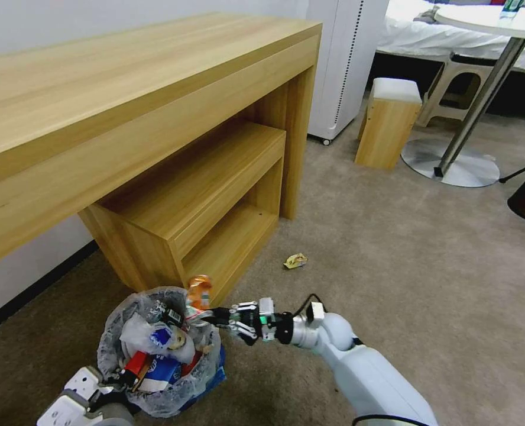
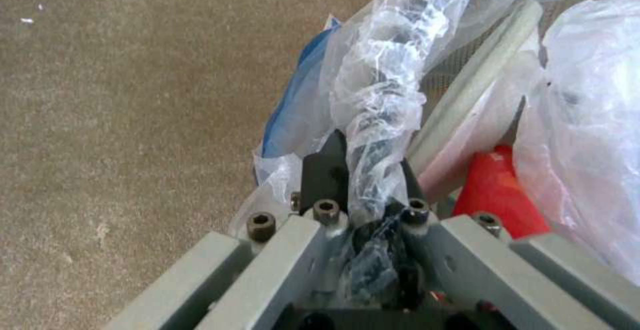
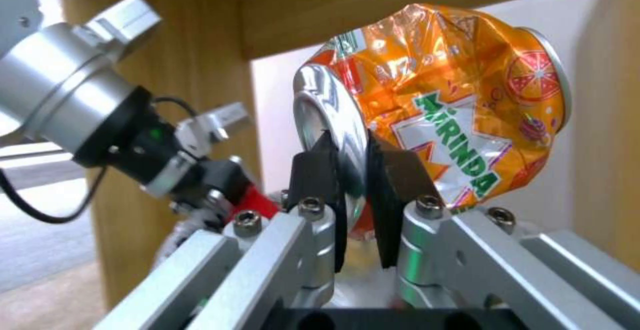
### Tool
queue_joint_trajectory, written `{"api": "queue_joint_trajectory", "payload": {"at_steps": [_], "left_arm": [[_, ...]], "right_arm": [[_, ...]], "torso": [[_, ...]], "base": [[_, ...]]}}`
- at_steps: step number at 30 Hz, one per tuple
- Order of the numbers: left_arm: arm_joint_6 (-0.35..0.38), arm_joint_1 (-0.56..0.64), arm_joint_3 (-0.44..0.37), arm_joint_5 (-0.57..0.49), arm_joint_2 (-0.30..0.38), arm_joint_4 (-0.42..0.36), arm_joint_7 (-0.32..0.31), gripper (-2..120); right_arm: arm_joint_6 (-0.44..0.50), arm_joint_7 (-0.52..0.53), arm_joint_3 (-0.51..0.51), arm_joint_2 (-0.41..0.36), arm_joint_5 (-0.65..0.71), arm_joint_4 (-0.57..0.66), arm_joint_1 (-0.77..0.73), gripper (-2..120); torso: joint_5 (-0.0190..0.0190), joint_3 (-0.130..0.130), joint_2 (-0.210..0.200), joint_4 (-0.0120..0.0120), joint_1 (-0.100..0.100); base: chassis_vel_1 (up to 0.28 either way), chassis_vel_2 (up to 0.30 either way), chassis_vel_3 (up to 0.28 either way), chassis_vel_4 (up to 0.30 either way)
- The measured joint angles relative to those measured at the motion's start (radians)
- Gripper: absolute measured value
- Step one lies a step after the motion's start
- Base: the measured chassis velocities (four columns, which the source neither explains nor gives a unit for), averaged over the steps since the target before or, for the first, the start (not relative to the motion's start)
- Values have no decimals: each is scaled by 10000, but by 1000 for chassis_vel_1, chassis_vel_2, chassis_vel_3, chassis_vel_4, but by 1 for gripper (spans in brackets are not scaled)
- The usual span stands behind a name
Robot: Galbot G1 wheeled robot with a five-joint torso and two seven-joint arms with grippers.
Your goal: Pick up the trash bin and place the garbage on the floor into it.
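left gripper (image 2: 370, 170): nearest, low at the left in the head view; black pads clamped tight on the bag-wrapped rim of the bin

trash bin (image 1: 212, 370): small, blue, held up off the floor just in front of the wooden shelf unit; clear crinkly liner (image 2: 380, 84) bunched over the rim

bin contents: heaped to the top; red cup (image 2: 497, 190), white plastic, blue-and-white wrapper (image 1: 159, 373)

right gripper (image 3: 350, 180): reaches in from the right, over the far edge of the bin; fingers narrow, pinching the end rim of the can

orange can (image 3: 440, 114): crushed, Mirinda label, held upright above the bin's rim, clear of the heap

yellow wrapper (image 1: 295, 260): crumpled, lying loose on the carpet, well apart from the bin, beyond the right gripper

floor (image 1: 392, 248): beige short-pile carpet

shelf unit (image 1: 197, 201): low, light wood, tucked under the long wooden desk (image 1: 97, 100)

far: small wooden stool (image 1: 388, 121), round table's metal base (image 1: 451, 163)
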Motion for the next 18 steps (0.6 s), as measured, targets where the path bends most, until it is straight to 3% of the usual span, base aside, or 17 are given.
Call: {"api": "queue_joint_trajectory", "payload": {"at_steps": [8,16,18], "left_arm": [[-2,0,28,-15,9,7,35,1],[-5,-24,75,-12,12,49,59,1],[-6,-18,59,-13,21,28,61,1]], "right_arm": [[-89,685,-424,222,-401,-475,322,7],[-315,917,-646,289,-626,-513,328,34],[-378,920,-537,217,-859,-446,318,45]], "torso": [[0,0,0,-2,1],[0,0,0,-1,0],[0,0,0,-1,0]], "base": [[0,0,0,0],[0,0,0,0],[0,0,0,0]]}}
